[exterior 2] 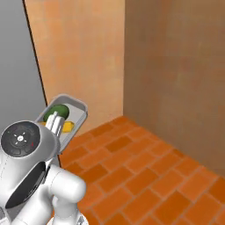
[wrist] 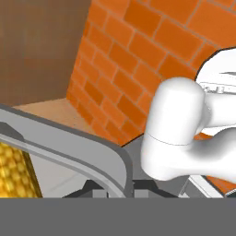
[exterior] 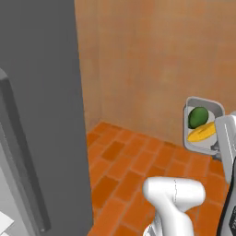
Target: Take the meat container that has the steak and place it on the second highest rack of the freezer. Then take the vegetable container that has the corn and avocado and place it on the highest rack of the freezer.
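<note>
My gripper (exterior: 215,146) is shut on the rim of the vegetable container (exterior: 207,107), a grey tub held tilted in the air above the brick floor. Inside lie the dark-green avocado (exterior: 198,116) and the yellow corn (exterior: 203,132). From the right base view the tub (exterior 2: 75,115) sits just past my gripper (exterior 2: 55,120), with the avocado (exterior 2: 59,110) and a bit of corn (exterior 2: 67,127) showing. In the hand view the corn (wrist: 16,171) lies inside the tub's rim (wrist: 92,154), which the gripper (wrist: 125,188) pinches. The freezer (exterior: 41,110) stands at left, its racks hidden. The meat container and steak are out of view.
The freezer's long grey handle (exterior: 23,161) runs down its face at lower left. Orange brick floor (exterior: 133,166) spreads ahead to tan walls (exterior 2: 176,74) that meet in a corner. My own white elbow (exterior: 175,193) rises in the foreground.
</note>
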You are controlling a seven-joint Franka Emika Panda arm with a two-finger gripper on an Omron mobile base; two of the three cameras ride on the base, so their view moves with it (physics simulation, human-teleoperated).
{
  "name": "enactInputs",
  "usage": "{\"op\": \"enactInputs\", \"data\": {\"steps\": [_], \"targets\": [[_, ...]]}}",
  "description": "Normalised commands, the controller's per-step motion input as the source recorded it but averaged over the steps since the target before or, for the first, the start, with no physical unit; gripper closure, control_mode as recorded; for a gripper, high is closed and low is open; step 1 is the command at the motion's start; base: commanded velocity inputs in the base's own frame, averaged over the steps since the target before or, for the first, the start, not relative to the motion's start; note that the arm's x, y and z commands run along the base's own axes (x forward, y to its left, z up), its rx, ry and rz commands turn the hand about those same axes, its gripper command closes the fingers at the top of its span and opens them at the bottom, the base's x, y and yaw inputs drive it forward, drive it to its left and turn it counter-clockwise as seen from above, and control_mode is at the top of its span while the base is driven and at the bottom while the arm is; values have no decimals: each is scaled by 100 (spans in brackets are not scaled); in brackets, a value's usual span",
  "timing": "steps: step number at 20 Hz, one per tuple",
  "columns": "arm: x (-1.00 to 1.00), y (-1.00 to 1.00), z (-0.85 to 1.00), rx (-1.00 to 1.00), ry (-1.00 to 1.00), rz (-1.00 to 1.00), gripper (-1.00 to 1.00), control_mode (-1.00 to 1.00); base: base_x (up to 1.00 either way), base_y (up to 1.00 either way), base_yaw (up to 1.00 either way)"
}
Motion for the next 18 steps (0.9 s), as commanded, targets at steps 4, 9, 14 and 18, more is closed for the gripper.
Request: {"op": "enactInputs", "data": {"steps": [4, 9, 14, 18], "targets": [[0, 0, 0, 0, 0, 0, 100, 100, 22, 12, 62], [0, 0, 0, 0, 0, 0, 100, 100, 17, 12, 69], [0, 0, 0, 0, 0, 0, 100, 100, 4, 0, 72], [0, 0, 0, 0, 0, 0, 100, 100, 1, 10, 73]]}}
